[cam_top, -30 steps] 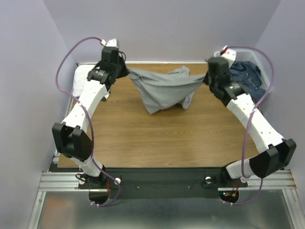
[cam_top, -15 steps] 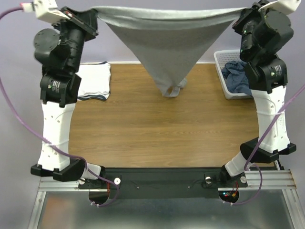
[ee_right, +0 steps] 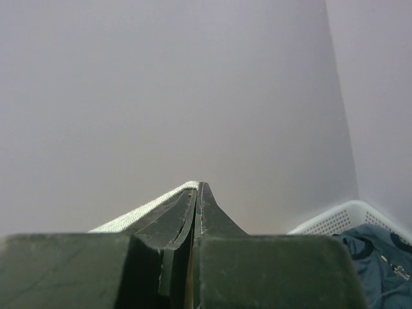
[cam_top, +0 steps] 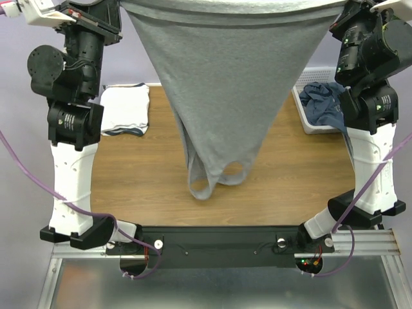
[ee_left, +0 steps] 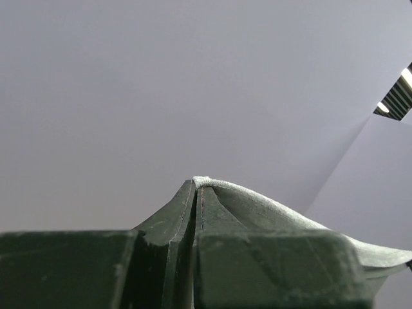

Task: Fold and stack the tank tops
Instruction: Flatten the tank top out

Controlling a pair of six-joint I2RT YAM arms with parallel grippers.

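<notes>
A heather grey tank top [cam_top: 225, 84] hangs in the air, its hem stretched wide between both raised arms and its straps [cam_top: 212, 180] dangling over the table's near half. My left gripper [cam_top: 116, 13] is shut on the hem's left corner and my right gripper [cam_top: 341, 9] on the right corner. The left wrist view has the left gripper [ee_left: 198, 187] pinched on a grey edge [ee_left: 270, 206]. In the right wrist view the right gripper [ee_right: 198, 188] clamps the grey edge [ee_right: 141, 212]. A folded white tank top [cam_top: 125, 109] lies at the table's far left.
A white lattice basket [cam_top: 310, 126] stands at the table's right edge with a dusty blue top [cam_top: 325, 106] in it; the basket [ee_right: 335, 219] and blue top [ee_right: 380, 251] also show in the right wrist view. Wooden table [cam_top: 290, 180] lies below; lavender walls surround it.
Both arms have lifted the grey tank top higher, off the table. It now hangs full length with its straps low, and its hem is drawn out wider.
</notes>
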